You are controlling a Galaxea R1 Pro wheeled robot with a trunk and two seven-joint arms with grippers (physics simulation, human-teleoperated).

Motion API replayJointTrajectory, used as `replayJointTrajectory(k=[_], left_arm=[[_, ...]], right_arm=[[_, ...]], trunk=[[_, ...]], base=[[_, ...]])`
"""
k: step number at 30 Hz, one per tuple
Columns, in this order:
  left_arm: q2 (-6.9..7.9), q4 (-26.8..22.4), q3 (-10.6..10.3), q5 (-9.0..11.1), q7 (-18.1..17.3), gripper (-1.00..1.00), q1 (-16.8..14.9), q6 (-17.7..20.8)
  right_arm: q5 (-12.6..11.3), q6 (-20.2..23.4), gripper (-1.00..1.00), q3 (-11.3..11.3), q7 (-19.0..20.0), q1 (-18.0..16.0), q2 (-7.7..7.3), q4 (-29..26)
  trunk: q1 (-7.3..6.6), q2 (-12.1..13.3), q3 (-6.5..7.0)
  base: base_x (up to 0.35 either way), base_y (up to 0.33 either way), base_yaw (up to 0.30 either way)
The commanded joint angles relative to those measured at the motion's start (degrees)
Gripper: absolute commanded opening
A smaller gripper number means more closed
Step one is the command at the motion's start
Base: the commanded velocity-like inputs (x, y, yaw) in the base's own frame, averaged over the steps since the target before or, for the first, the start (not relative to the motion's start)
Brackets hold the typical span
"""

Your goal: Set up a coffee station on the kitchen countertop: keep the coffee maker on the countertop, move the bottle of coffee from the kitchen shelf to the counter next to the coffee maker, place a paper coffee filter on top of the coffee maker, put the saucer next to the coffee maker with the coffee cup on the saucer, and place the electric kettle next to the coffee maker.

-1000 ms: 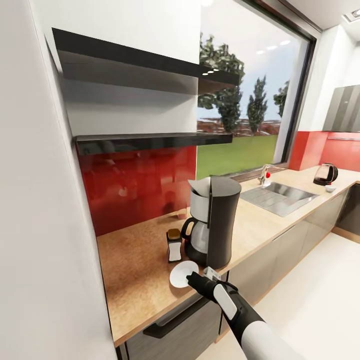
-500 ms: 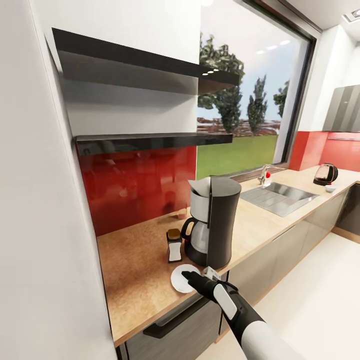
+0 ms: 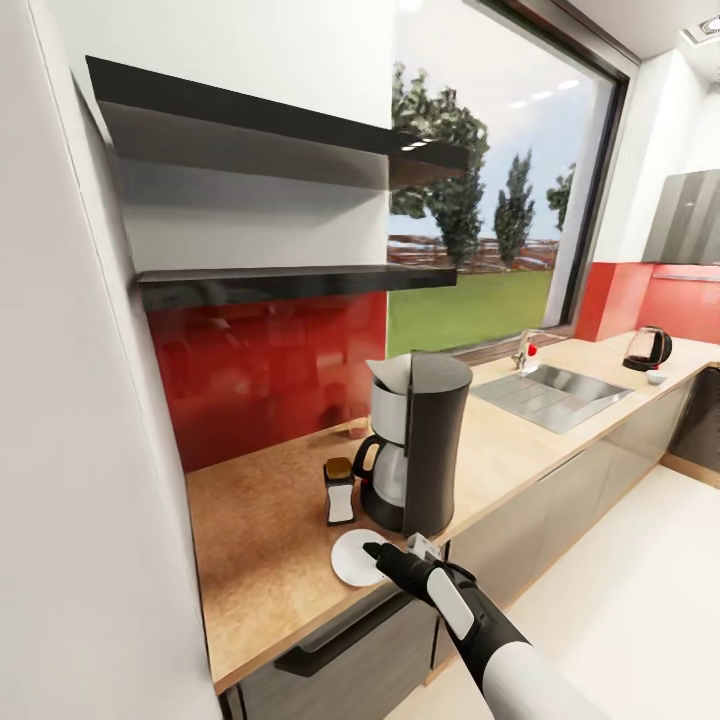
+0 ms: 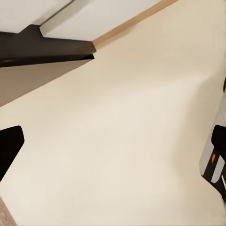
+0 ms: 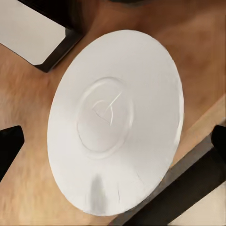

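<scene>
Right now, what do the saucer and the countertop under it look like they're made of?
The saucer looks like glazed white ceramic: smooth, even white, with a faint sheen and a moulded ring at its centre, though plastic can't be ruled out. The countertop looks like matte light wood or wood-look laminate: warm tan, finely speckled, no gloss.

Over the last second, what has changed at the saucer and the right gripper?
The right gripper drew slightly back toward the counter edge, fingers spread, over the near side of the saucer. The saucer was let go and came down flat on the counter before the coffee maker, beside the coffee bottle. The camera shifted slightly.
</scene>
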Motion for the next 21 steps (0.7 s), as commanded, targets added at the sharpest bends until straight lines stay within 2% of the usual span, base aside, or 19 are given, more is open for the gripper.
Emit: replayJointTrajectory(k=[1, 9, 21], left_arm=[[-0.03, -0.1, 0.4, 0.0, 0.1, 1.00, 0.0, 0.3], [-0.07, -0.1, 0.4, 0.0, 0.1, 1.00, 0.0, 0.3], [-0.05, -0.1, 0.4, 0.1, 0.1, 1.00, 0.0, 0.3]], right_arm=[[0.0, 0.2, 1.00, 0.0, 0.1, 0.0, 0.00, 0.0], [0.0, 0.2, 1.00, 0.0, 0.1, 0.0, 0.00, 0.0], [-0.1, 0.2, 1.00, 0.0, 0.1, 0.0, 0.00, 0.0]], trunk=[[0.02, 0.0, -0.03], [0.02, 0.0, -0.03], [0.02, 0.0, -0.03]], base=[[0.000, -0.253, 0.000], [-0.065, -0.266, 0.000], [-0.153, -0.227, 0.000]])
